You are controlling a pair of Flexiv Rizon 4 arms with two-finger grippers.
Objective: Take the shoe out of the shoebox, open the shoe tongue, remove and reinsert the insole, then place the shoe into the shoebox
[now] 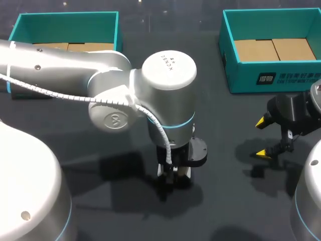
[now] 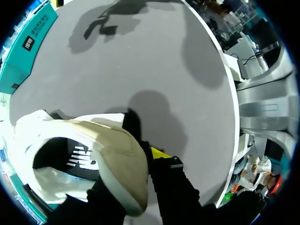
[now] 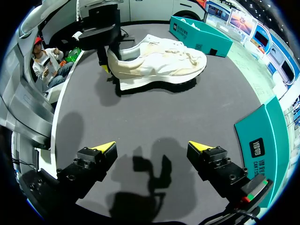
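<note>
At the middle of the bench, my left fingers clench the heel of the cream shoe, one finger outside the heel. The shoe sits sole-down, outside the left shoebox and the right shoebox. My right fingers hang released above the grey surface near the right shoebox, well apart from the shoe.

place: robot lab | evidence: left arm, right arm, dark table
</note>
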